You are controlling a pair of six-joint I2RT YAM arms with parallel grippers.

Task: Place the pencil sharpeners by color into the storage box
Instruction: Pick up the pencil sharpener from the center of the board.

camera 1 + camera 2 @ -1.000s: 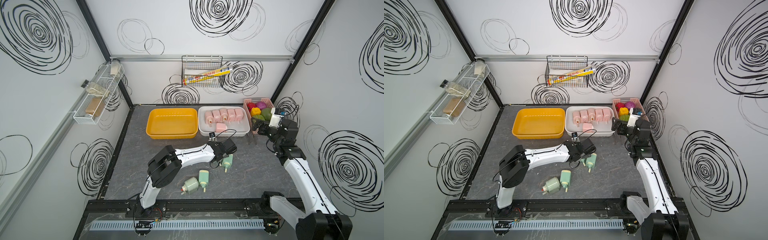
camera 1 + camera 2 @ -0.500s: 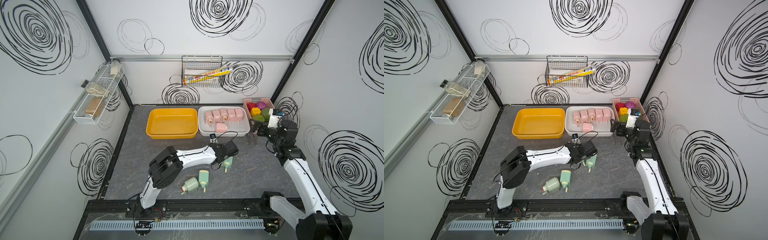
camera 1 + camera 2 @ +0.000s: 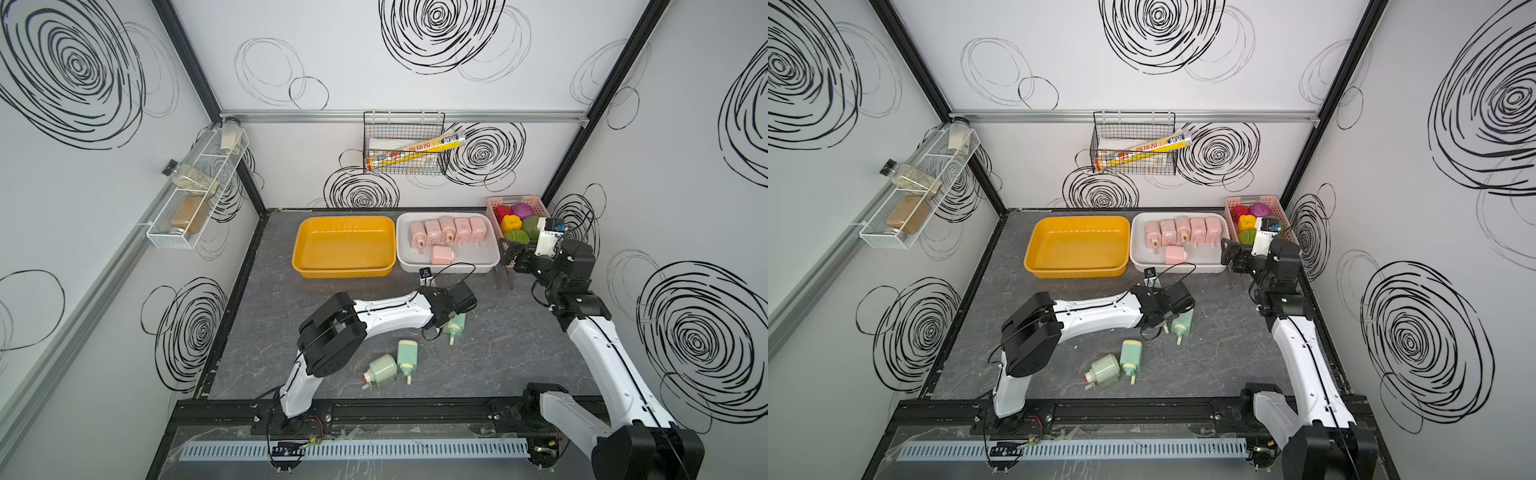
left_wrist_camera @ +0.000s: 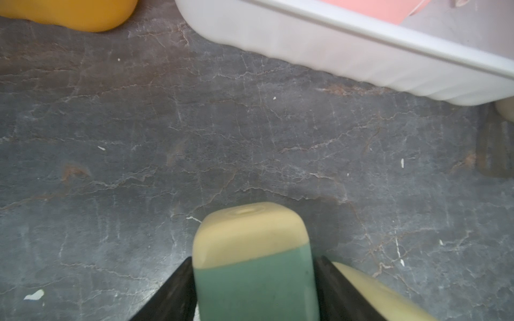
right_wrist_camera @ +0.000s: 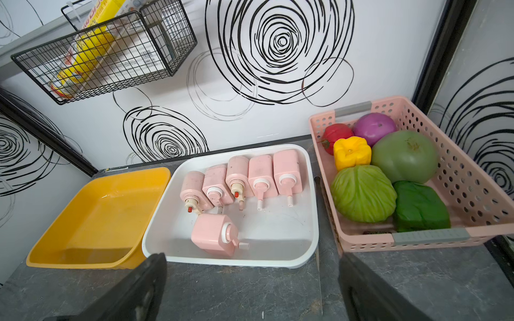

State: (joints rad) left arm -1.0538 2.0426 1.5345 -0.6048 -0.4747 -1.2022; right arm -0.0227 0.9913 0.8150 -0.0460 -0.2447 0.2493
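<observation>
Grips green sharpener [image 4: 254,278] on worktop [image 4: 250,139] with left claw [image 4: 256,261], fingers [image 4: 178,286] against both flanks; long axis in line with claw, cream end forward. Needs lift toward yellow tray [image 3: 343,272], well apart, ahead and left. Holds right claw [image 5: 251,258] wide, empty, beside white tray [image 3: 457,269].

— What carries it all?
— A dark grey, marble-veined table [image 3: 519,357].
— Along the back?
— A yellow tray [image 3: 343,272], a white tray [image 3: 449,268] just beside it, and a pink basket [image 5: 459,178] in the corner.
— Nearer the front?
— A blocky mint sharpener [image 3: 407,353] lies on its side right beside a rounder mint sharpener [image 3: 381,368]. A third mint sharpener [image 3: 456,324] lies apart, toward the white tray.
</observation>
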